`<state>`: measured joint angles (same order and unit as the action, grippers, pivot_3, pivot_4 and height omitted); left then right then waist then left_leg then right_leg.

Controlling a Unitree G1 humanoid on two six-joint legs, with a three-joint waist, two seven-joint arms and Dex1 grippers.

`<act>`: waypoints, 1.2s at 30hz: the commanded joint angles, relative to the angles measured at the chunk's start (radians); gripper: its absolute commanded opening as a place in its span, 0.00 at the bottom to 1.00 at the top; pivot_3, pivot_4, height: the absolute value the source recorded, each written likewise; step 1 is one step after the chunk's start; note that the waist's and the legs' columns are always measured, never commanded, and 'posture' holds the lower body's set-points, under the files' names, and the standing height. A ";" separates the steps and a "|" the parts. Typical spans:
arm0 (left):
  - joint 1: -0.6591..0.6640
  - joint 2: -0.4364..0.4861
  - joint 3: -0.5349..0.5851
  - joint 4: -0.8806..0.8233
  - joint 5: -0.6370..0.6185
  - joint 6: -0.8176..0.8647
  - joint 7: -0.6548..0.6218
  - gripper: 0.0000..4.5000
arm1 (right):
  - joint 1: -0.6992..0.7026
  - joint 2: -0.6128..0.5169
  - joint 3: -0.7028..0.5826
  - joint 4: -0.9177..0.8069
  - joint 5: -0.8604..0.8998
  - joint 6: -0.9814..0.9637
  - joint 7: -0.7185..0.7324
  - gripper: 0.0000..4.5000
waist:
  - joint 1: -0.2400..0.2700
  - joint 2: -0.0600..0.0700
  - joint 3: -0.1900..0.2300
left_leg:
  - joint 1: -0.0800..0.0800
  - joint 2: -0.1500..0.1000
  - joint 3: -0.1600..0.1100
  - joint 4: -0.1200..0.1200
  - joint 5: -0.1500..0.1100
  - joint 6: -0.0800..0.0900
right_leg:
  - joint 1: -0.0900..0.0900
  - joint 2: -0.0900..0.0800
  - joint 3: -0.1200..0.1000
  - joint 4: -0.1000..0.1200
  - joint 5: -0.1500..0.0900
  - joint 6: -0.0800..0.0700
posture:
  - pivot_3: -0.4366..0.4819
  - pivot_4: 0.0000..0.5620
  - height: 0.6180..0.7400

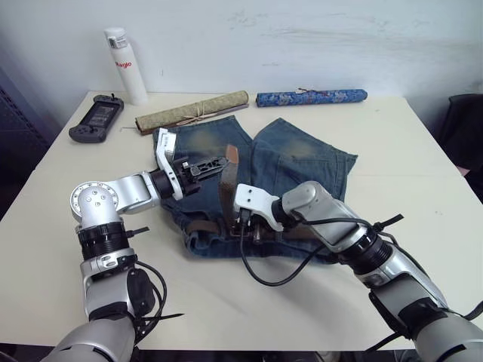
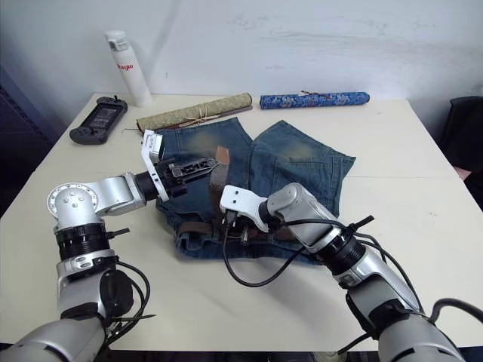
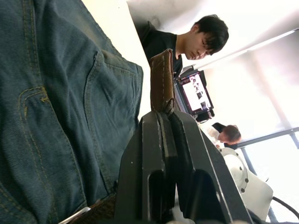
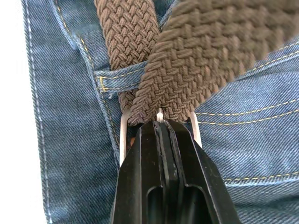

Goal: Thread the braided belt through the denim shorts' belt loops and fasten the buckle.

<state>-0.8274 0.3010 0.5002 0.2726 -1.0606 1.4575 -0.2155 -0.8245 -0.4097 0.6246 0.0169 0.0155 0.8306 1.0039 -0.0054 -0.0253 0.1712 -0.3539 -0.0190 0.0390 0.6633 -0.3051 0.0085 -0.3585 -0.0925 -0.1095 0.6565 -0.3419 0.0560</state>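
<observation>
The denim shorts (image 1: 249, 181) lie flat mid-counter (image 1: 423, 188), waistband near me, legs pointing far. The braided belt (image 1: 226, 192) runs along that waistband left to right, then turns up and away toward the far side, its leather tip (image 1: 232, 156) clamped in my closed left pincer (image 1: 217, 164) above the left leg. My right pincer (image 1: 243, 224) is closed at the buckle (image 4: 159, 122), beside a belt loop (image 4: 117, 77); whether it grips the prong or the frame I cannot tell.

Risks, in my judgement: pulling the tip too hard drags the shorts and bunches the waistband; the thin tip may slip free; the buckle may twist, letting the prong miss the braid.
</observation>
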 commanded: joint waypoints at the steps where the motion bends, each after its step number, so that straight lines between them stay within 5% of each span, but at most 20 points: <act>1: -0.093 0.029 -0.028 0.033 0.026 -0.083 -0.075 0.00 | 0.092 -0.023 0.176 0.134 -0.112 0.054 -0.031 0.01 | 0.001 0.001 -0.003 | 0.000 0.000 0.000 0.000 0.000 0.000 | 0.000 0.000 0.000 0.000 0.000 0.000 | 0.48 0.27 0.56; 14: -0.476 -0.082 -0.332 0.456 0.297 -0.353 -0.481 0.00 | 0.173 -0.043 0.185 0.031 -0.129 0.056 0.015 0.01 | 0.007 0.002 -0.005 | -0.001 0.000 0.000 -0.001 0.000 -0.001 | -0.001 0.000 0.000 -0.002 0.000 0.000 | 0.48 0.27 0.56; 23: -0.749 -0.175 -0.331 0.822 0.474 -0.640 -0.670 0.00 | 0.185 -0.031 0.175 0.024 -0.126 0.064 0.026 0.01 | 0.008 0.003 -0.004 | -0.003 0.000 0.000 -0.002 -0.001 0.000 | -0.001 -0.001 -0.001 -0.004 0.000 0.002 | 0.48 0.27 0.56; 27: -0.754 -0.208 -0.415 0.876 0.616 -0.793 -0.701 0.00 | 0.188 -0.030 0.169 0.024 -0.127 0.059 0.029 0.01 | 0.010 0.004 -0.003 | -0.004 0.000 0.000 -0.002 -0.001 0.000 | -0.001 -0.002 -0.002 -0.005 0.000 0.003 | 0.48 0.27 0.56; 36: -0.678 -0.169 -0.440 0.789 0.692 -0.725 -0.852 0.00 | 0.250 -0.078 0.006 -0.089 -0.101 0.045 -0.027 0.01 | 0.011 0.012 0.003 | -0.007 0.001 0.000 -0.002 -0.005 0.007 | -0.002 -0.002 -0.004 -0.007 0.001 0.003 | 0.48 0.27 0.56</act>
<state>-1.4633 0.1230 0.0208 1.1896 -0.3228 0.7506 -1.0096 -0.6877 -0.4473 0.5551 -0.1442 -0.0797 0.7989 0.9771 0.0053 -0.0130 0.1745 -0.3642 -0.0178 0.0388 0.6615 -0.3103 0.0155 -0.3621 -0.0951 -0.1139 0.6485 -0.3406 0.0604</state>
